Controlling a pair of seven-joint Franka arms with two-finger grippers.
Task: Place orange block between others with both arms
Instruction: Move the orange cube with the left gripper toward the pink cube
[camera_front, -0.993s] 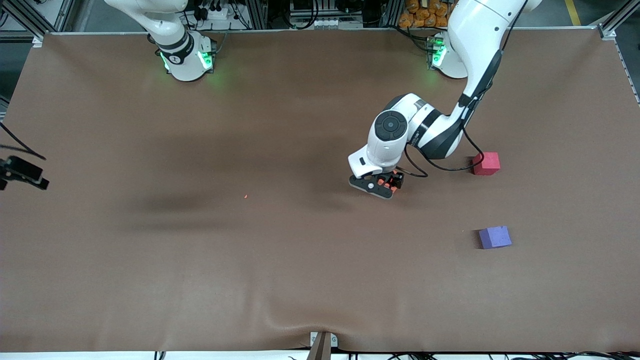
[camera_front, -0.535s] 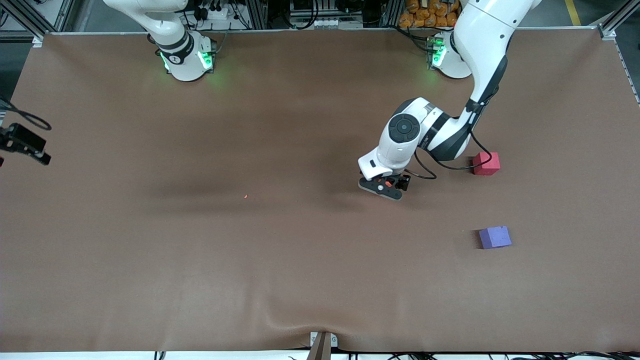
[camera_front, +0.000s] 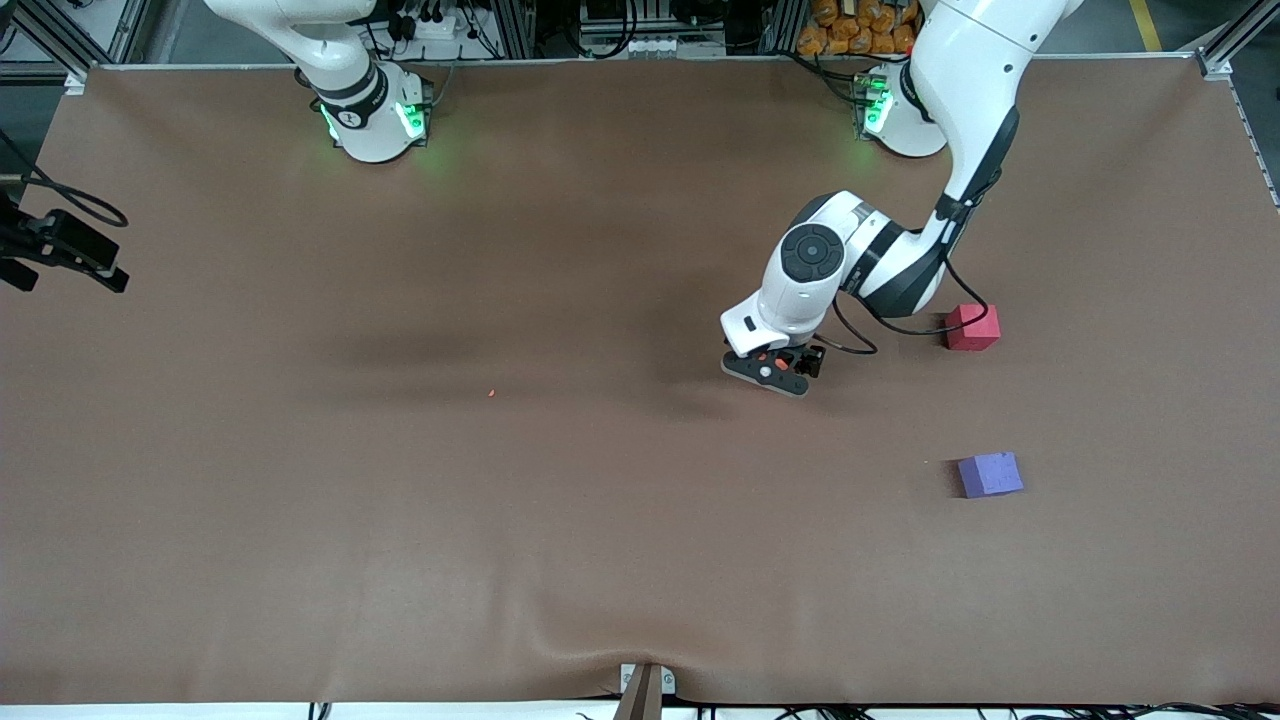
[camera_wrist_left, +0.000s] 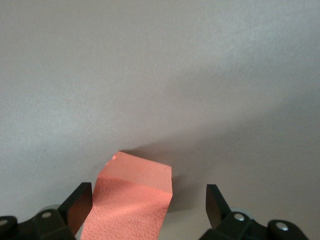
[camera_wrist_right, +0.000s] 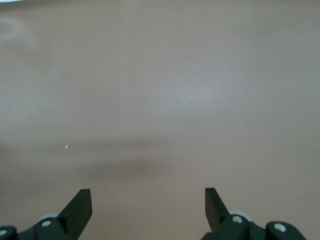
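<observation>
The orange block (camera_wrist_left: 132, 200) lies on the brown table between the fingers of my left gripper (camera_wrist_left: 148, 186). That gripper is open, with one finger close against the block and a clear gap at the other. In the front view the left gripper (camera_front: 772, 368) is low over the table's middle and hides nearly all of the block. The red-pink cube (camera_front: 973, 327) sits beside it toward the left arm's end. The purple-blue cube (camera_front: 990, 474) lies nearer the front camera. My right gripper (camera_wrist_right: 147, 192) is open and empty over bare table.
The left arm's dark cable (camera_front: 905, 328) loops down close to the red-pink cube. A tiny orange speck (camera_front: 492, 393) lies on the brown mat. The right arm's hand (camera_front: 65, 252) hangs at the table's edge on its own end.
The left gripper shifted slightly toward the red-pink cube, staying around the orange block. The right arm's hand drew back along the table's edge, away from the front camera.
</observation>
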